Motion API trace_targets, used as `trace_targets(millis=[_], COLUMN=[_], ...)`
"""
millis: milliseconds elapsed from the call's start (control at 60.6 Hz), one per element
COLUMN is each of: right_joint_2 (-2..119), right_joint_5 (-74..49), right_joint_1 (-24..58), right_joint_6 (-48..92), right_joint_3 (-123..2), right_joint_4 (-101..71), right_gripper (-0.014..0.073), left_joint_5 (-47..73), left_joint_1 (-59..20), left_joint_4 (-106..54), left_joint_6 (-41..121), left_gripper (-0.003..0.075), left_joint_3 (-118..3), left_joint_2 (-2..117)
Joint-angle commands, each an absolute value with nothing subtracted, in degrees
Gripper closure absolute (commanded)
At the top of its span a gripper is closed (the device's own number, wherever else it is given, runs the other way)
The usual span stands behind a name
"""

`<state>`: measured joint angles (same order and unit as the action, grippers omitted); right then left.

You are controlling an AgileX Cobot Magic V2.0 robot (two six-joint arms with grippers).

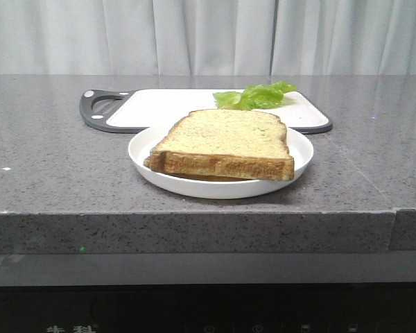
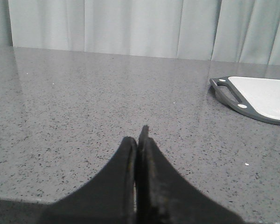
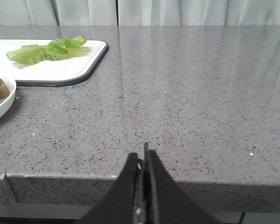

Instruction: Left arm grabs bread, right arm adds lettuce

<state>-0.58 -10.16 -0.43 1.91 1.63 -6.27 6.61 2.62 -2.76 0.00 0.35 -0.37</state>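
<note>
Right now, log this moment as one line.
left gripper: shut, empty, over counter | right gripper: shut, empty | bread: on plate | lettuce: on cutting board

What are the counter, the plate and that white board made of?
Counter: seemingly polished stone or quartz, grey speckled, faintly reflective. Plate: probably glazed ceramic or melamine, smooth glossy white. Board: likely matte white plastic with a dark, rubbery-looking rim and handle.

Grey speckled counter under plate, cutting board
</note>
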Motion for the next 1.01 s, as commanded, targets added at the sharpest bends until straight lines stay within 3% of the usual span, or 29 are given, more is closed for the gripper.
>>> trace_targets(millis=[0,198,478,726,990], right_joint_2=[-1.68,-1.68,4.96,16.76,18.50], right_joint_5=[-5.29,-7.09,-13.99,-14.31,-13.00], right_joint_1=[-0.78,-0.78,-0.78,-0.78,-0.78], right_joint_6=[2.03,2.03,2.08,2.08,2.08], right_joint_3=[1.30,-2.62,-17.92,-25.85,-26.40], right_joint_4=[-5.79,-5.69,-5.12,-3.22,-3.22], right_gripper=[0.0652,0.0652,0.0652,0.0652,0.0624], left_joint_5=[1.34,0.00,12.08,8.74,7.15], left_joint_1=[2.68,2.68,2.68,2.68,2.68], left_joint_4=[-3.30,-3.30,-2.08,2.01,2.01], left_joint_6=[-0.49,-0.49,-0.49,-0.49,-0.49], left_gripper=[0.0740,0.0740,0.0740,0.0740,0.0716], left_joint_3=[0.61,-3.16,-17.39,-23.27,-24.07], left_joint_2=[-1.27,-1.15,7.59,19.83,21.57])
